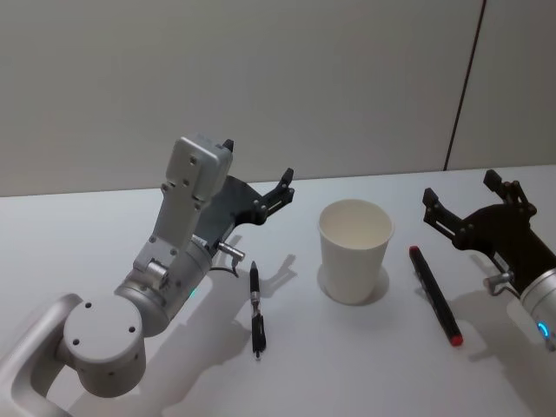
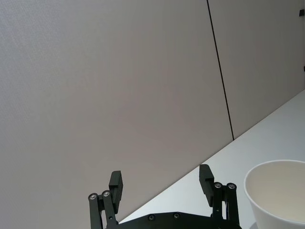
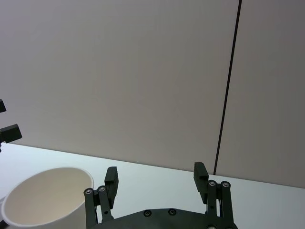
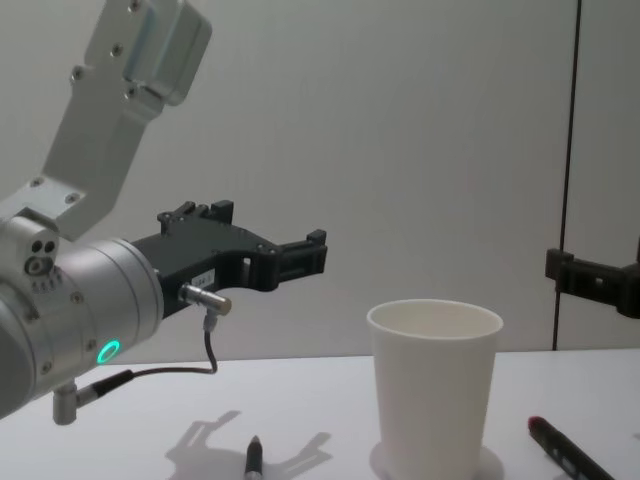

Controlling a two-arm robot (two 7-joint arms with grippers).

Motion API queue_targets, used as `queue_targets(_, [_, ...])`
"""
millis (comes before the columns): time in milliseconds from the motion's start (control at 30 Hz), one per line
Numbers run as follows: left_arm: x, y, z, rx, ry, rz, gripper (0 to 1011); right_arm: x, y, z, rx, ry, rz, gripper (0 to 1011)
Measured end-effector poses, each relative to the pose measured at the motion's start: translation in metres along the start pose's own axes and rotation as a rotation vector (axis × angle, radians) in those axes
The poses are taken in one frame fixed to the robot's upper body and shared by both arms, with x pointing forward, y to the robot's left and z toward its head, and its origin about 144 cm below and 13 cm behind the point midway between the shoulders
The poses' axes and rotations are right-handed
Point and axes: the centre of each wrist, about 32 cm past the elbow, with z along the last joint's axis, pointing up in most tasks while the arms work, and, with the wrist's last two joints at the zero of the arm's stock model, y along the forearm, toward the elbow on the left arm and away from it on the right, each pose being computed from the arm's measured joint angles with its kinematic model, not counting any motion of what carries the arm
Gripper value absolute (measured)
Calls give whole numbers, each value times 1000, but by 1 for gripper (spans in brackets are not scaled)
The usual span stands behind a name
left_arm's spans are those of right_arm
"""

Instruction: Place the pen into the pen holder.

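The left gripper (image 1: pixel 258 163) is raised above the table (image 1: pixel 78 234) left of the pen holder (image 1: pixel 354 256), forearm angled upward, fingers spread wide and empty; the right gripper (image 1: pixel 460 188) hangs right of the holder, likewise spread and empty. The black pen (image 1: pixel 256 311) lies flat between the left arm and the upright holder, touching neither, and a red-tipped pen (image 1: pixel 436 297) lies flat just right of the holder, with bare tabletop around both and the far table edge well behind

Bright, even overhead light (soft, faint shadows)
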Motion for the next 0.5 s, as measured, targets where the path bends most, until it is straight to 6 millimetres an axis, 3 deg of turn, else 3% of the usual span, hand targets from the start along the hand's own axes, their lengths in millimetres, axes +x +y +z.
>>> queue_targets(500, [0, 0, 0, 0, 0, 0, 1001, 0, 0, 0, 0, 0, 0, 1001])
